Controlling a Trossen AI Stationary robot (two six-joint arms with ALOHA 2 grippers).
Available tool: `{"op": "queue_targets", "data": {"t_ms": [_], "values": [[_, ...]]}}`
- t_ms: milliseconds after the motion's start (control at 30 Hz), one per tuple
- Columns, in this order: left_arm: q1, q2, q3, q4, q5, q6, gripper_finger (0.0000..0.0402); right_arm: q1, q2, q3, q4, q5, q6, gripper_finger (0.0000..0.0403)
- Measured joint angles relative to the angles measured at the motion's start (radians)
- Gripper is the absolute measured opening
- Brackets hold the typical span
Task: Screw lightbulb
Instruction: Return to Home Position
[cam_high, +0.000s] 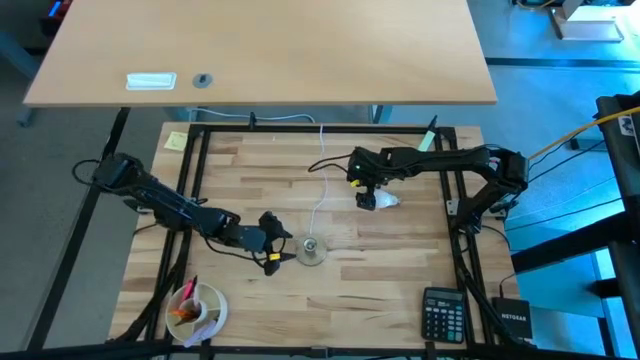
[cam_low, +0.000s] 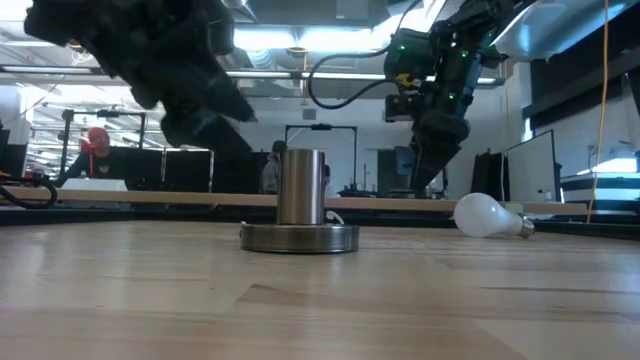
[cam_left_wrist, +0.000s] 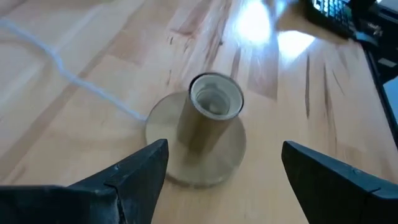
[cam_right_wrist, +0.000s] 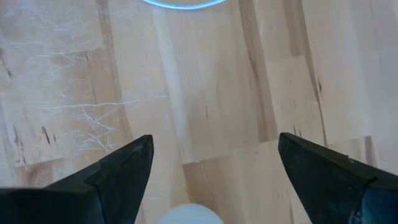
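Observation:
The white lightbulb (cam_high: 386, 200) lies on its side on the wooden table, right of the middle; it also shows in the low view (cam_low: 488, 216), its screw base toward the picture's right. Only its rounded top shows in the right wrist view (cam_right_wrist: 186, 215). My right gripper (cam_high: 366, 192) is open above the bulb, apart from it. The grey metal socket (cam_high: 311, 250) stands upright on its round disc (cam_low: 299, 238), with a white cord (cam_high: 322, 200) running toward the far edge. My left gripper (cam_high: 274, 246) is open just left of the socket (cam_left_wrist: 208, 127), not touching it.
A black calculator (cam_high: 443, 313) lies near the front right corner. A white bowl with orange things (cam_high: 197, 310) stands at the front left. A yellow note (cam_high: 176, 141) lies at the far left corner. A black frame (cam_high: 200, 180) borders the table.

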Motion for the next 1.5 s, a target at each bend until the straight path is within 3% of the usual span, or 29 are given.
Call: {"op": "queue_targets", "data": {"t_ms": [167,400,500,933,1067,1267,1500], "values": [[0.002,-0.106,0.0,-0.104,0.006,-0.023,0.0304,0.0,0.0,0.0,-0.006,0.004,0.021,0.0346],[0.015,-0.23,0.001,-0.131,-0.002,-0.018,0.0304,0.0,0.0,0.0,-0.019,0.011,0.078,0.0346],[0.034,-0.262,0.001,-0.133,-0.002,0.02,0.0304,-0.002,0.0,0.0,-0.024,0.021,0.128,0.0346],[0.178,-0.379,0.001,-0.11,0.001,0.236,0.0303,0.0,-0.024,0.171,-0.038,-0.017,0.016,0.034],[0.185,-0.446,-0.024,-0.104,0.002,0.312,0.0279,0.0,-0.104,0.165,-0.046,-0.06,0.018,0.0295],[0.198,-0.628,-0.137,-0.101,-0.026,0.343,0.0201,0.0,-0.341,0.031,0.034,-0.119,0.034,0.0188],[0.196,-0.857,-0.331,-0.017,-0.04,0.313,0.0133,0.0,-0.661,-0.269,0.384,-0.197,0.12,0.0085]]}}
